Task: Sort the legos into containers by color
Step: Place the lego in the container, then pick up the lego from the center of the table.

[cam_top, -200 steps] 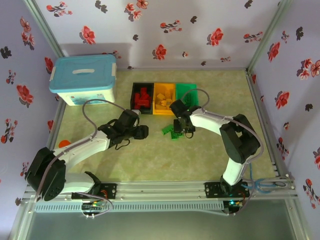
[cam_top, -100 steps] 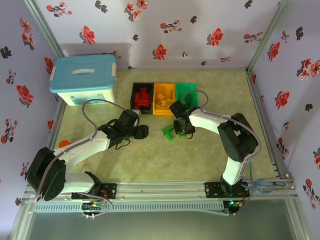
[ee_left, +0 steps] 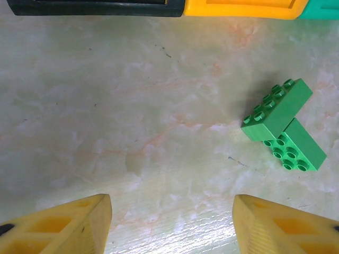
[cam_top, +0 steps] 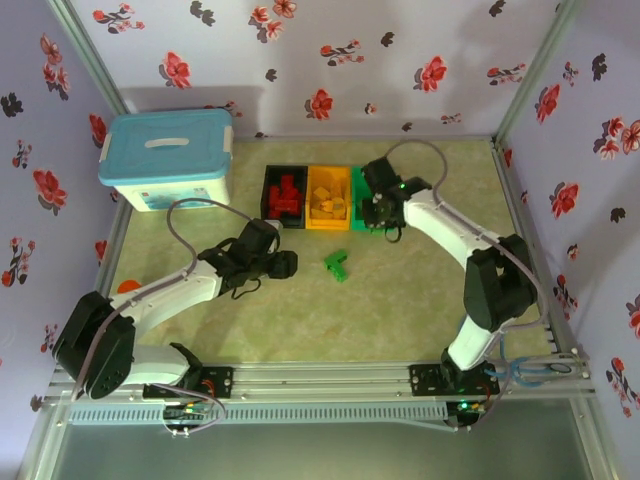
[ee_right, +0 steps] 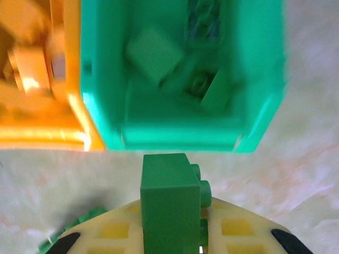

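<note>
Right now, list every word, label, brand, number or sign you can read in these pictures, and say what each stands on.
No text can be read anywhere.
white storage box: a small red mark on its front wall, too small to read.
green legos lying on the table: no lettering legible on the studs.
green lego held in the right gripper: blurred, nothing legible.
</note>
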You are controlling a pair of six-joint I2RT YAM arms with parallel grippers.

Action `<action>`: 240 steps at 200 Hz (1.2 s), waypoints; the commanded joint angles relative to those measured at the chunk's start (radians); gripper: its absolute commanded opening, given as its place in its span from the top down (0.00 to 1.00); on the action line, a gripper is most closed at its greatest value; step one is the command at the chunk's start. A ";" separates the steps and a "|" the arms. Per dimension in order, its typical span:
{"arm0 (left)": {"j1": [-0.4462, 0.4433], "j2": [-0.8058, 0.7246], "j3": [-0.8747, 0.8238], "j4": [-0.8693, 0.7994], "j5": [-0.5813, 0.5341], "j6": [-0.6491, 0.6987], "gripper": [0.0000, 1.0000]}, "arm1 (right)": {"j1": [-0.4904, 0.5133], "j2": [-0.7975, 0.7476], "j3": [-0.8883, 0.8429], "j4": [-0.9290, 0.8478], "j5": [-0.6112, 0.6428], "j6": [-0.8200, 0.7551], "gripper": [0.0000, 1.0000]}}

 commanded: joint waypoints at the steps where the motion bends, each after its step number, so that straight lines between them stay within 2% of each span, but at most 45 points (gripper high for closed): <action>1: -0.006 -0.028 -0.012 0.015 -0.016 -0.023 0.38 | -0.050 0.079 0.128 -0.096 0.028 -0.074 0.86; 50: -0.013 -0.061 -0.043 0.018 -0.024 -0.037 0.39 | -0.100 0.299 0.393 -0.157 0.031 -0.120 0.85; 62: -0.015 -0.061 -0.047 0.022 -0.022 -0.043 0.39 | -0.104 0.347 0.472 -0.192 0.028 -0.125 0.82; 67: -0.016 -0.060 -0.047 0.023 -0.022 -0.044 0.39 | -0.104 0.361 0.498 -0.203 0.028 -0.128 0.77; 71: -0.017 -0.060 -0.047 0.023 -0.022 -0.045 0.39 | -0.104 0.369 0.515 -0.211 0.028 -0.128 0.67; 81: -0.019 -0.059 -0.045 0.021 -0.022 -0.044 0.39 | -0.102 0.371 0.534 -0.215 0.024 -0.124 0.28; 85: -0.019 -0.060 -0.046 0.020 -0.023 -0.044 0.39 | -0.102 0.364 0.532 -0.213 0.022 -0.122 0.23; 92: -0.021 -0.060 -0.044 0.021 -0.023 -0.043 0.39 | -0.097 0.345 0.516 -0.201 0.026 -0.114 0.20; 141: -0.021 -0.034 -0.025 0.024 -0.024 -0.022 0.38 | -0.061 0.118 0.214 -0.058 0.001 -0.076 0.16; 185: -0.018 -0.003 -0.006 0.050 -0.028 -0.026 0.38 | 0.052 -0.086 -0.070 0.011 -0.004 -0.035 0.18; 240: -0.016 0.021 -0.002 0.064 -0.026 -0.032 0.39 | 0.211 -0.152 -0.286 0.101 -0.061 0.070 0.21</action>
